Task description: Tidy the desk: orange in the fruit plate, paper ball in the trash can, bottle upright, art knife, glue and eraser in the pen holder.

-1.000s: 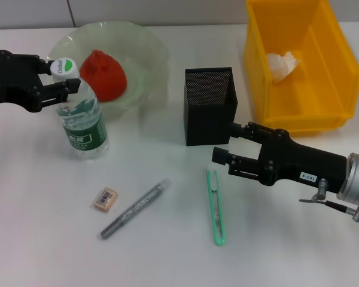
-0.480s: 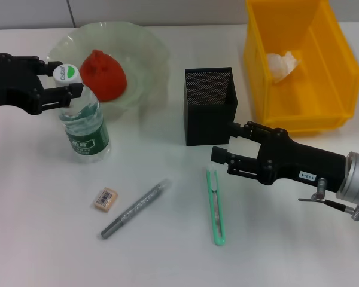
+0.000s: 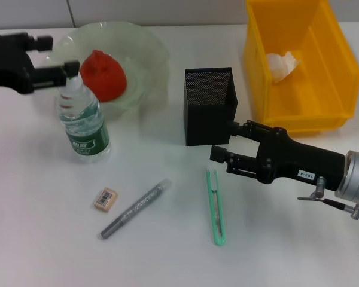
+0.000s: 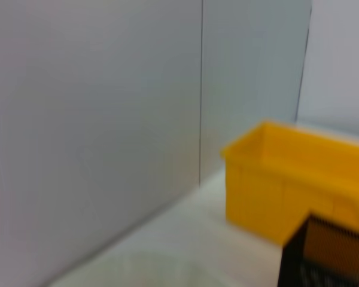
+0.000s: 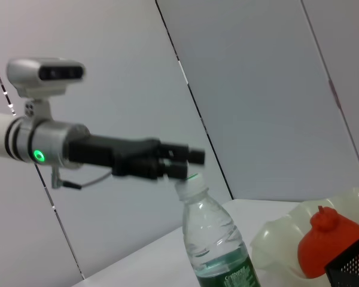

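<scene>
Clear plastic stands on its own now: the bottle (image 3: 82, 122) is upright at the left of the desk (image 3: 167, 239), just near of the fruit plate (image 3: 149, 54) with the orange (image 3: 103, 73) in it, and the left gripper (image 3: 54, 60), clamped on the cap a second ago, has let go and lifted straight up with fingers spread. That step looks done, and the paper ball (image 3: 282, 63) already lies in the trash can (image 3: 335, 89). Over on the right, the right gripper (image 3: 220, 160) hovers open just over the far tip of the art knife (image 3: 215, 206), beside the pen holder (image 3: 209, 107), so the knife, glue (image 3: 134, 209) and eraser (image 3: 105, 198) remain.
</scene>
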